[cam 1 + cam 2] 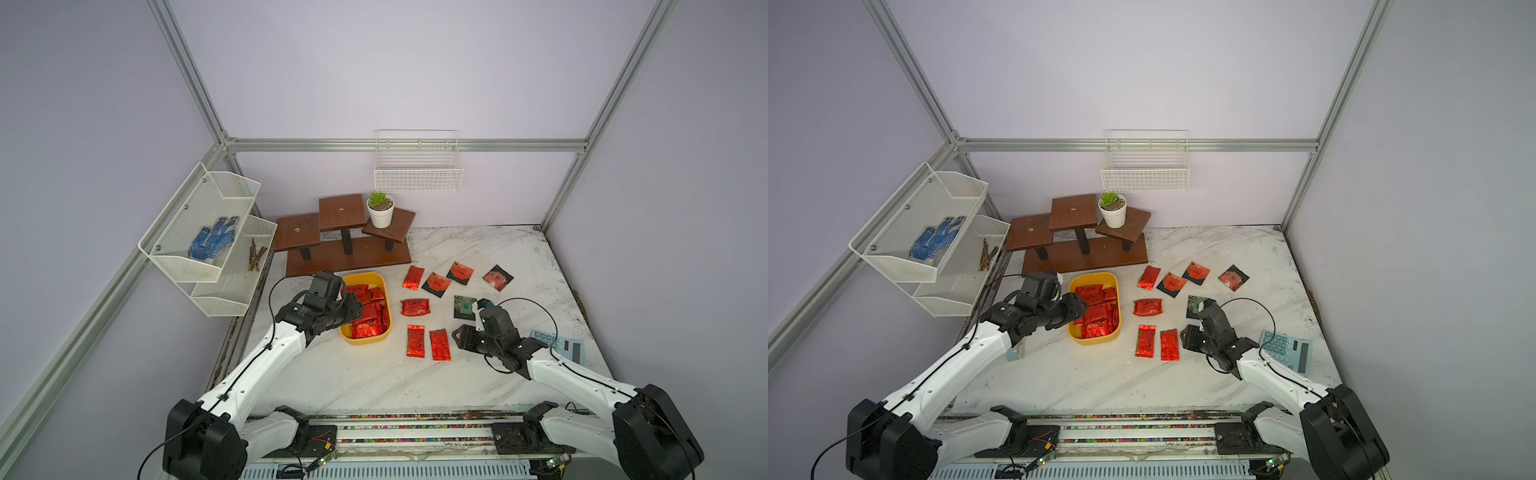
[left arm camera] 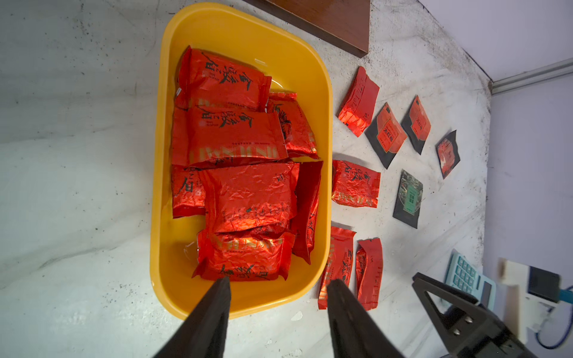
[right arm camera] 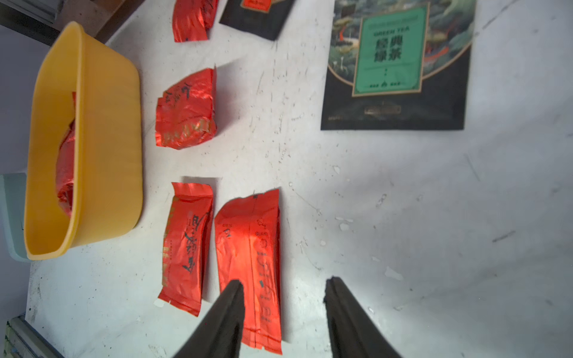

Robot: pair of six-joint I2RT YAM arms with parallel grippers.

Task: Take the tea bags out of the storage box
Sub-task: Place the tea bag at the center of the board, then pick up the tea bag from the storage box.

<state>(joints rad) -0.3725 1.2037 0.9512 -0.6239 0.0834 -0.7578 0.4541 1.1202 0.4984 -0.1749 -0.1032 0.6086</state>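
The yellow storage box [image 1: 365,276] [image 2: 242,31] sits left of centre on the marble table, with several red foil tea bags [image 2: 248,192] piled inside. My left gripper [image 2: 280,280] hovers open over the box's near end, empty; one fingertip is above the nearest sachet, the other outside the rim. More tea bags lie flat on the table to the right: red sachets [image 1: 415,340] [image 1: 414,307] and black packets [image 1: 460,272], one with a green label [image 3: 390,52]. My right gripper [image 3: 285,280] stands open and empty, one finger above a red sachet [image 3: 248,241].
A pale blue calculator [image 1: 561,345] lies beside the right arm. A stepped wooden stand [image 1: 345,249] with a potted plant [image 1: 380,210] is behind the box. White wire baskets hang on the back wall [image 1: 417,166] and the left wall [image 1: 208,232].
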